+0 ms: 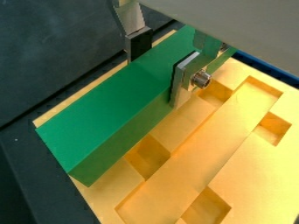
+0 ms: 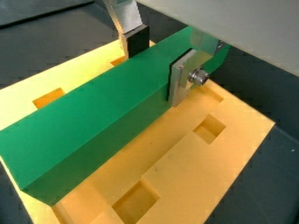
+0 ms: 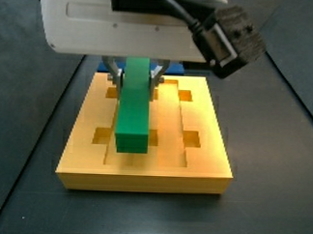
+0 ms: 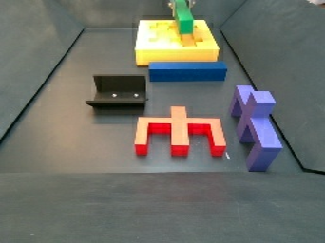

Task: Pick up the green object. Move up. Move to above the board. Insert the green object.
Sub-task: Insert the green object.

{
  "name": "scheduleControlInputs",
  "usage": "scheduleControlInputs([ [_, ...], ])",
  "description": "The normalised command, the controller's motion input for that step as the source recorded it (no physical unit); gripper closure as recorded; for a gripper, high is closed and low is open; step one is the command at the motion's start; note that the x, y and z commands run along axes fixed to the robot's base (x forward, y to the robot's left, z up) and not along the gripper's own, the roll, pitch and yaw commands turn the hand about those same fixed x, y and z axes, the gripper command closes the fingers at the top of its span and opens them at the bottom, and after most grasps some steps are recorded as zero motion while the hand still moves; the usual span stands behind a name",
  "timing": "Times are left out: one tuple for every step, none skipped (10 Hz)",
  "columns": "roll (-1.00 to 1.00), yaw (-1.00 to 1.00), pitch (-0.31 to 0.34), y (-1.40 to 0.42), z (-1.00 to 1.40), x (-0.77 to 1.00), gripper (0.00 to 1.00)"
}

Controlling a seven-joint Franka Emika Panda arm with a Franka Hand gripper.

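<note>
Dark floor (image 4: 76, 142) under board (image 3: 210, 140). Gripper (image 1: 158, 66) above board, fingers (image 2: 184, 77) clamped on green object (image 2: 105, 131). Bar runs lengthwise over one of board's grooves; held above it, not seated.

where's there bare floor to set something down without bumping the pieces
Widest bare patch: near floor left of the red notched block and in front of the fixture. More room left of the fixture to the wall. Crowded: the right side by the purple pieces, and the far end, where the blue bar lies against the board under the claw gripping the green object.
</note>
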Motion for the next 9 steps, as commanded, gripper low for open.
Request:
scheduleControlInputs([
  [0.05, 0.00, -0.181, 0.00, -0.35, -0.20, 1.00],
  [0.00, 0.00, -0.193, 0.09, -0.39, -0.22, 1.00],
  [0.00, 0.00, -0.204, 0.10, -0.31, -0.26, 1.00],
  [0.02, 0.00, -0.193, 0.00, -0.17, -0.23, 1.00],
  [0.07, 0.00, -0.151, 0.00, -0.12, -0.11, 1.00],
  [0.12, 0.00, -0.126, -0.01, -0.17, -0.02, 1.00],
  [0.22, 0.00, -0.083, 0.00, -0.34, 0.00, 1.00],
  [0.21, 0.00, -0.013, 0.00, -0.43, 0.12, 1.00],
  [0.13, 0.00, -0.027, -0.03, -0.47, 0.04, 1.00],
])
